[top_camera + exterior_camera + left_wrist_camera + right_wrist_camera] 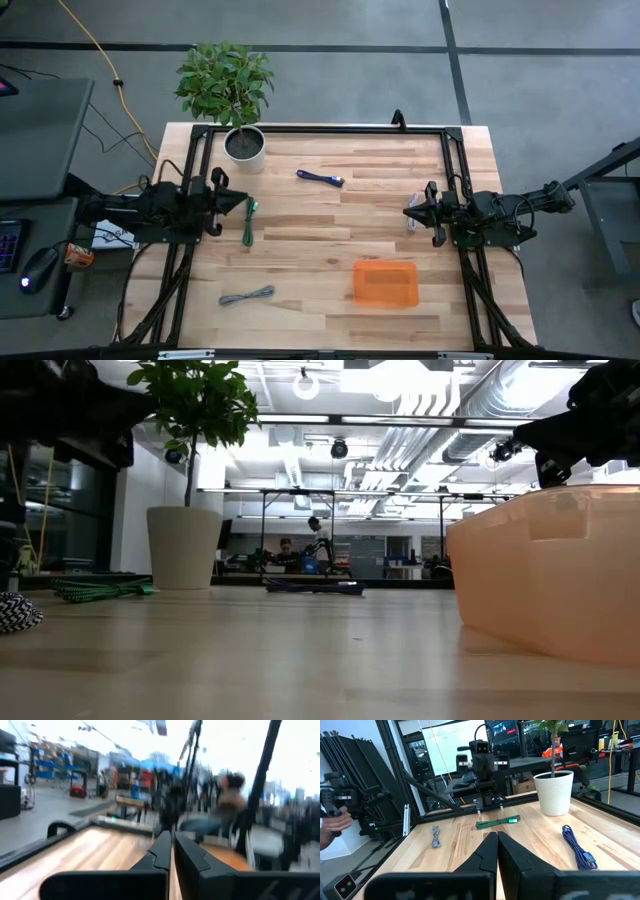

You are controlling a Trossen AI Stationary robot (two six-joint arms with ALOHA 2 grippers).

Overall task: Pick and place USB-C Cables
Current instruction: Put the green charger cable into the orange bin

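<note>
Four small cable bundles lie flat on the wooden table. The green cable [248, 221] [497, 823] lies just in front of my left gripper [226, 200] [170, 851], which hovers shut at the table's left edge. The dark blue cable [320, 178] [577, 847] sits toward the far middle. The grey cable [247, 296] [436, 837] lies near the front left. My right gripper [409, 212] [497, 845] is shut at the table's right side, above the table and holding nothing. The orange tray [386, 283] [550, 575] stands at the near right.
A potted plant in a white pot [244, 143] [555, 792] stands at the far left corner. A black frame [320, 129] runs along the table's far edge and sides. Bare wood lies between the cables and the tray. A person's hand [332, 820] shows beyond the table.
</note>
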